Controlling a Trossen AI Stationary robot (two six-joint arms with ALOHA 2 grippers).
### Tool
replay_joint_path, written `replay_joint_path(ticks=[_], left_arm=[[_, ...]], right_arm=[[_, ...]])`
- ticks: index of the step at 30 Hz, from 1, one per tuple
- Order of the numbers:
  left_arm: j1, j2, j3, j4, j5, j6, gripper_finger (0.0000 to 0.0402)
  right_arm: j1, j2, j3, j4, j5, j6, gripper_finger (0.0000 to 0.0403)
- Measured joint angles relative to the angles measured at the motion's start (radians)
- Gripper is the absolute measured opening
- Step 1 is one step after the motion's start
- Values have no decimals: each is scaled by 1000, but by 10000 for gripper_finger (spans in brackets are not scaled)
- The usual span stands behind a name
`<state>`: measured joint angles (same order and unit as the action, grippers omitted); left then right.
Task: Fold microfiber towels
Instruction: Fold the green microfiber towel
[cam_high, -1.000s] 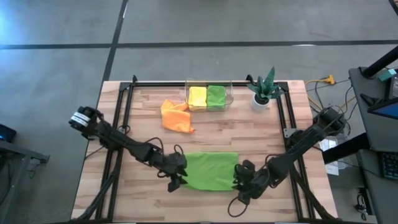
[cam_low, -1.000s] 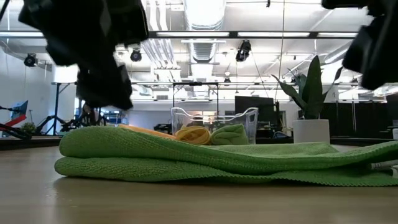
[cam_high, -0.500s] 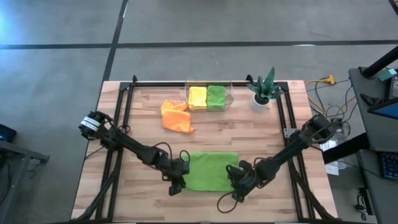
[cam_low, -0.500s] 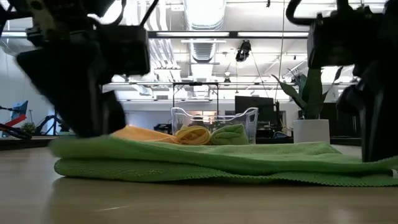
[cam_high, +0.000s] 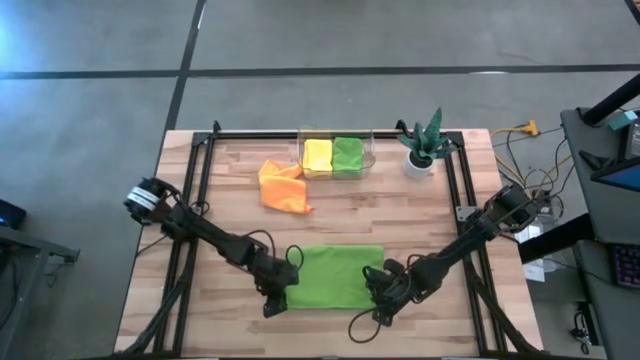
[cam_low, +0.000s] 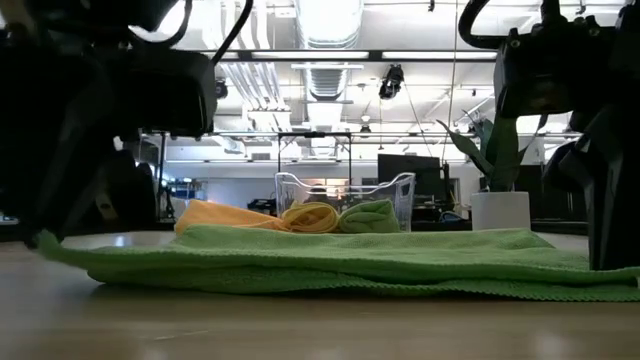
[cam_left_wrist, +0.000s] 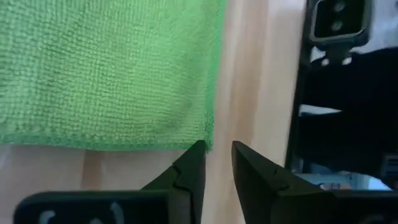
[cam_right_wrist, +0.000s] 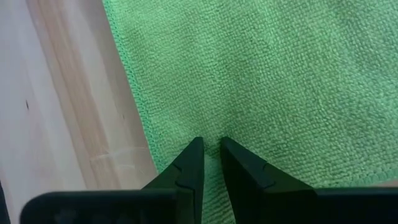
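Observation:
A lime green towel (cam_high: 335, 277) lies folded in a flat rectangle on the table's near middle; it also shows in the low view (cam_low: 340, 260). My left gripper (cam_high: 278, 298) is low at its near left corner, a little open. My right gripper (cam_high: 383, 292) is down at its near right corner, shut on it. An orange towel (cam_high: 283, 187) lies crumpled farther back. A yellow towel (cam_high: 317, 155) and a second green towel (cam_high: 348, 155) sit folded in a clear bin (cam_high: 368, 152). My left gripper has its two fingertips a little apart at the towel's near left corner (cam_left_wrist: 208, 142). The fingers slant down from the table's left. The corner (cam_low: 45, 243) is drawn out toward the left, just off the table; the rest lies flat. My right gripper pinches a small pucker of the towel's top (cam_right_wrist: 211, 134) just inside its right edge, near the near right corner. The fingers point down from above. The towel lies flat on the table around the pinch.
A spiky green plant in a white pot (cam_high: 422, 145) stands at the far right. A black frame (cam_high: 200, 180) runs along the table's left, right and far sides. Bare wood shows to the left and right of the green towel.
Both grippers have come down onto the green towel's near corners, the right nearly straight down. My left gripper has then gone a little toward the table's left and near edges. The towel's rounded left fold has flattened and its left corner is drawn out leftward.

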<state>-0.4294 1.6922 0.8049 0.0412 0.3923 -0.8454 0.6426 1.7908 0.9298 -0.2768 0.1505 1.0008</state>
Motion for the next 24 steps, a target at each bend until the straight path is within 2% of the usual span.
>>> replay_joint_path(ticks=[6,13,17,24], left_arm=[[3,-62,22,7,-10,-12,63],[19,-143,21,3,-114,-2,63],[34,-140,23,6,-157,20,63],[83,-62,23,107,-203,65,63]], right_arm=[[0,-46,-5,-23,-10,-2,50],[-2,-150,-4,-73,12,-7,47],[2,-172,-3,-86,26,-3,47],[37,-172,-3,-87,42,23,47]])
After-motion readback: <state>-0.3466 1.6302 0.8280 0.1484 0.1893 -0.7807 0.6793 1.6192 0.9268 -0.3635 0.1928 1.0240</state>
